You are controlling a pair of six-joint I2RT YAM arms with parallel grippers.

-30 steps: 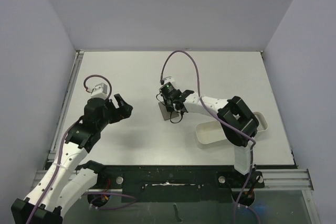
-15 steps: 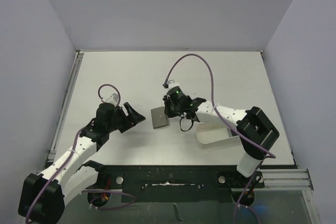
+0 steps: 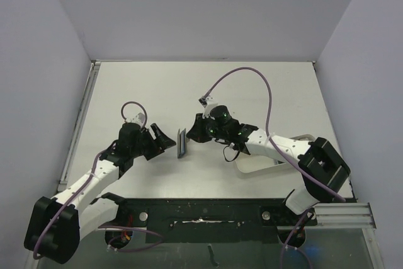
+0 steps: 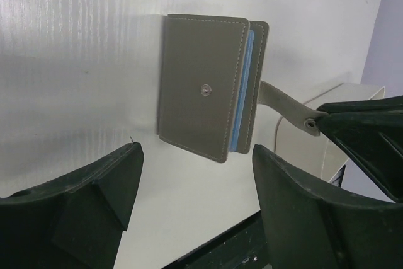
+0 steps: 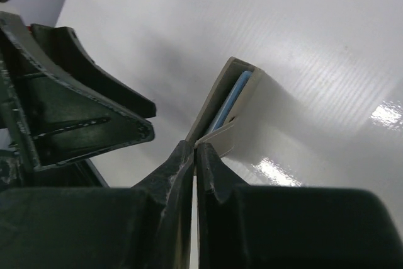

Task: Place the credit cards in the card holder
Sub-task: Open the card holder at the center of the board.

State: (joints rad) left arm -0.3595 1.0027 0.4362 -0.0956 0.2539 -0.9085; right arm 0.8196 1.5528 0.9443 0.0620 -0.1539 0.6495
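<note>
Right gripper [image 5: 195, 150]: fingers pressed together, pinching the thin strap tab [image 4: 284, 101] of the card holder [image 4: 204, 111]. Only the tab was in the pinch; the wallet body stood clear of my fingertips.

Left gripper [image 3: 164, 138]: fingers spread wide with nothing between them. It pointed across at the holder from the other side, near but not touching.

The card holder sat between my two grippers, about mid-table [image 3: 157, 86] and a little toward the near edge. It stood on edge, so the top camera caught it only as a narrow dark sliver. I could not tell whether its lower edge touched the table.

From my left wrist, the grey-olive cover faced me, with a round snap button [image 4: 205, 90] at its centre and pale stitching round the border. The covers were slightly ajar. A strip of light blue lining [image 4: 245, 92] showed between them on the side toward my right gripper. The strap ran from the back cover out to my right fingers.

A white oblong tray [image 3: 250, 167] lay on the table behind the right gripper, partly under my right forearm and apart from the holder. Its inside was mostly hidden.
</note>
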